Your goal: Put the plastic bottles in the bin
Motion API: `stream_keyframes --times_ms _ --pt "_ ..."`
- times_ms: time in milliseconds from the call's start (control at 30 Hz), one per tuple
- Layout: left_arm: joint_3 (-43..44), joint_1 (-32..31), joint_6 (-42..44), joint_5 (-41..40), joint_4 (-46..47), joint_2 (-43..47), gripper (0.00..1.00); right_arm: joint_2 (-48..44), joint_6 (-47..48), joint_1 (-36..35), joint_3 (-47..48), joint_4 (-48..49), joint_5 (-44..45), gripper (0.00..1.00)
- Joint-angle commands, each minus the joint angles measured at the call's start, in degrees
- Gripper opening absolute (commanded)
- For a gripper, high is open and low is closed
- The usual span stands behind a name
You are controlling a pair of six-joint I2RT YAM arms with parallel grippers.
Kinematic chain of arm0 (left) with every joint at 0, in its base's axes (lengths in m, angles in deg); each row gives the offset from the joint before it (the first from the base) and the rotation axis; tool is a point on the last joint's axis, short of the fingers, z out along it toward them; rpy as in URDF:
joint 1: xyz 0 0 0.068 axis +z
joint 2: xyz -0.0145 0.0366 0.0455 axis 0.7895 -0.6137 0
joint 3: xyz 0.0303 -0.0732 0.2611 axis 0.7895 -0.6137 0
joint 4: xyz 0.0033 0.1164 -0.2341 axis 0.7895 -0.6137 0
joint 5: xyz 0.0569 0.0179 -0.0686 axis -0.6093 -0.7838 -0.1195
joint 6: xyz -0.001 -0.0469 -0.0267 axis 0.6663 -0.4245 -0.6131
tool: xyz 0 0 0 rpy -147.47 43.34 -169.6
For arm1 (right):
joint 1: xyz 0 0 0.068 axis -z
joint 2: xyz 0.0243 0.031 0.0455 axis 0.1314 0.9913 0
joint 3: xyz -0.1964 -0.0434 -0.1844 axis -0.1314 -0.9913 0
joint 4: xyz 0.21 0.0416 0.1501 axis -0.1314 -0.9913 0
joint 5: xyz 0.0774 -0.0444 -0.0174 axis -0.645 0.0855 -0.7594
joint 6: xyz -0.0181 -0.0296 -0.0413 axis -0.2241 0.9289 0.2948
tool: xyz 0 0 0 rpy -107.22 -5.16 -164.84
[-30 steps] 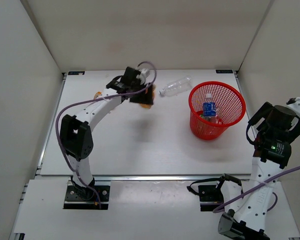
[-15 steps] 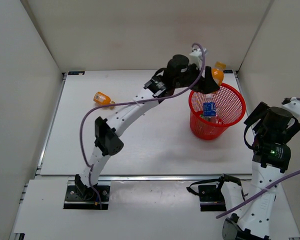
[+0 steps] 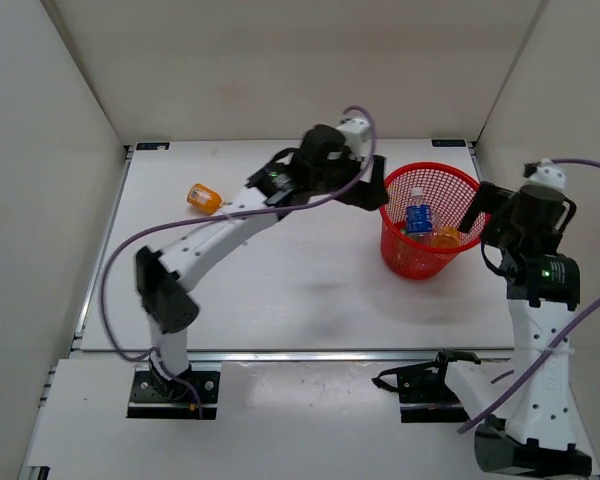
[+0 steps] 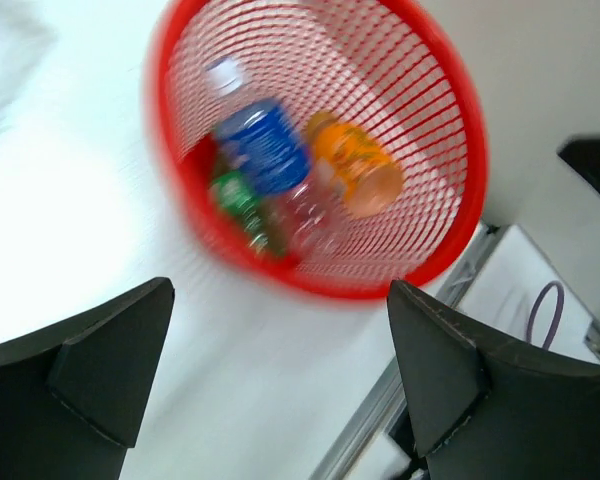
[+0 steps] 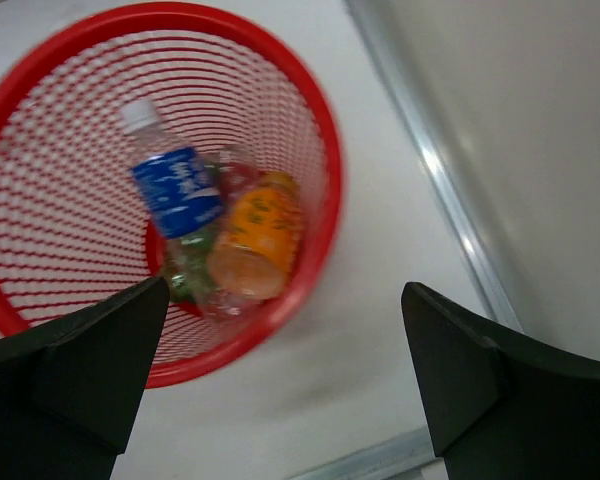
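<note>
The left gripper (image 3: 372, 187) is held in the air just beside the rim of the red bin (image 3: 435, 167), at the bin's 10 o'clock in the top view. Its fingers (image 4: 105, 365) are spread wide in the left wrist view, and nothing is held or touched between them. The right gripper (image 3: 473, 212) is positioned at the bin's 3 o'clock, over the rim. Its fingers (image 5: 85, 365) are likewise parted widely, with nothing gripped. The bin is placed on the white table (image 3: 280, 290) toward the table's 2 o'clock. Inside the bin, a clear bottle with a blue label (image 5: 175, 185) is seen at the centre, with its white cap pointed toward 12 o'clock. An orange bottle (image 5: 255, 235) is laid against it at its 4 o'clock, a green bottle (image 5: 188, 268) is wedged beneath them, and a further clear bottle is partly covered. A second orange bottle (image 3: 204, 197) is left lying on the table at its 10 o'clock, well apart from the bin and from both grippers. A blurred clear shape is caught at the top left corner of the left wrist view, but what it is cannot be told.
</note>
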Motion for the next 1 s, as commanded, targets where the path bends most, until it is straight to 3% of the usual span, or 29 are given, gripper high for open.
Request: stream_keyframes --times_ms 0,67,167,300,400,567,667,833,967 --pt "-12.66 5.69 0.94 -8.50 -2.78 15.87 0.98 3.77 2.31 -7.76 4.51 4.83 -3.41 0.99" --pt "-27.04 10.42 -1.35 -10.70 -1.73 22.75 0.98 6.23 2.23 -16.44 5.56 7.90 -3.23 0.99" --pt "-42.00 17.54 -4.34 -14.31 -1.11 34.00 0.99 11.67 4.15 -26.64 8.90 10.10 -0.43 0.99" --pt "-52.76 25.82 -7.07 -15.36 -4.27 45.07 0.99 20.47 6.17 -33.96 14.53 12.30 -2.16 0.99" --pt "-59.35 30.73 -8.03 -21.07 -9.19 49.91 0.99 28.28 6.97 -38.87 16.64 15.63 -7.00 0.99" --pt "-65.67 36.63 -13.39 -25.12 -12.19 55.71 0.99 40.67 8.90 -43.64 21.21 18.11 -15.69 0.99" --pt "-67.80 38.13 -16.64 -27.14 -11.05 57.39 0.99 48.77 8.90 -45.74 24.11 17.24 -15.36 1.00" --pt "-66.13 40.06 -18.32 -28.03 -6.48 53.80 0.99 57.04 11.28 -47.24 29.83 14.85 -14.57 0.99" --pt "-63.24 42.09 -21.22 -25.22 0.81 46.17 0.98 58.27 10.66 -45.93 27.82 18.36 -17.81 1.00"
